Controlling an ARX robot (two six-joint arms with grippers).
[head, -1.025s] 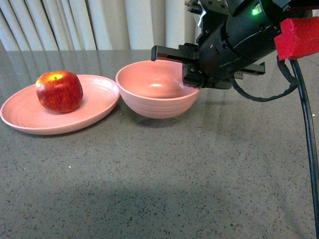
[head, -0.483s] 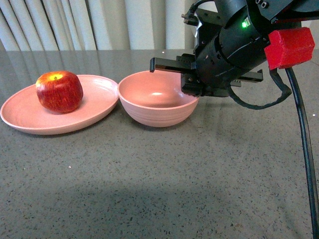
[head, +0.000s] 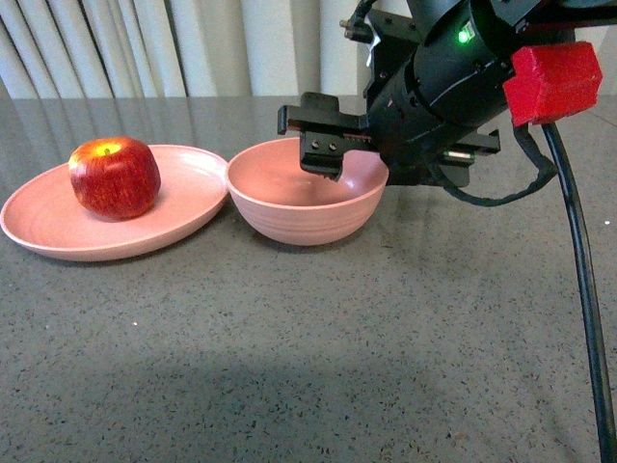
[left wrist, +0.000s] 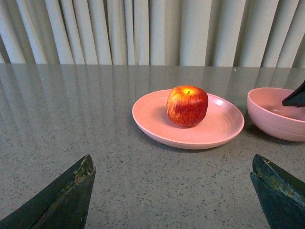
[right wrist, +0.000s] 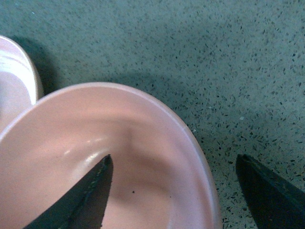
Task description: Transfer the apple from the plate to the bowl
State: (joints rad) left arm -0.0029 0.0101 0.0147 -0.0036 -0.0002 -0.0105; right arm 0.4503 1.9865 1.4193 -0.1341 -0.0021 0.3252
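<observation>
Apple sits unmoved on plate; right tool, released, has shifted leftward over bowl.

Apple sits on plate, about at the plate's centre. Plate is on the left of the table. Bowl stands just right of the plate, rims close; contact can't be told. Right gripper straddles the bowl's right rim, one finger over the inside, the other outside above the table. Left gripper is before the plate, well apart. Curtain hangs behind the table.
</observation>
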